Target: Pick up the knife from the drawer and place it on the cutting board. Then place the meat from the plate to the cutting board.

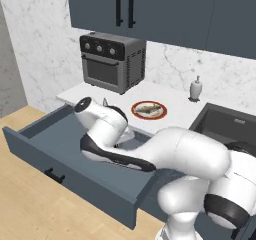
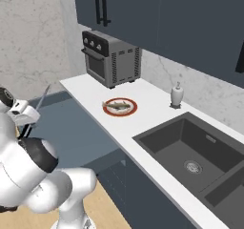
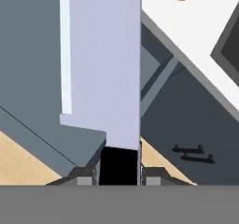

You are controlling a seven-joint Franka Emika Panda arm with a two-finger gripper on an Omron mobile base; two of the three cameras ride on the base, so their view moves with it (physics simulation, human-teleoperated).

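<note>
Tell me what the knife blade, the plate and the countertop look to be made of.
Knife blade: likely polished steel, with a pale silvery, smooth sheen. Plate: probably glazed ceramic, with a glossy red rim and pale centre. Countertop: plain matte white, perhaps stone or laminate; the look leaves that open.

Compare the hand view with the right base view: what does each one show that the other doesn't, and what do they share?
Hand view alone: the knife's black handle clamped between the fingers, its broad silver blade running up the frame, and two black bar handles on the dark lower cabinet front.

Right base view alone: the toaster oven, the soap bottle, the sink's drain, and the meat.

Both: the knife lifted above the open drawer, the red-rimmed plate, the white counter and the sink.
</note>
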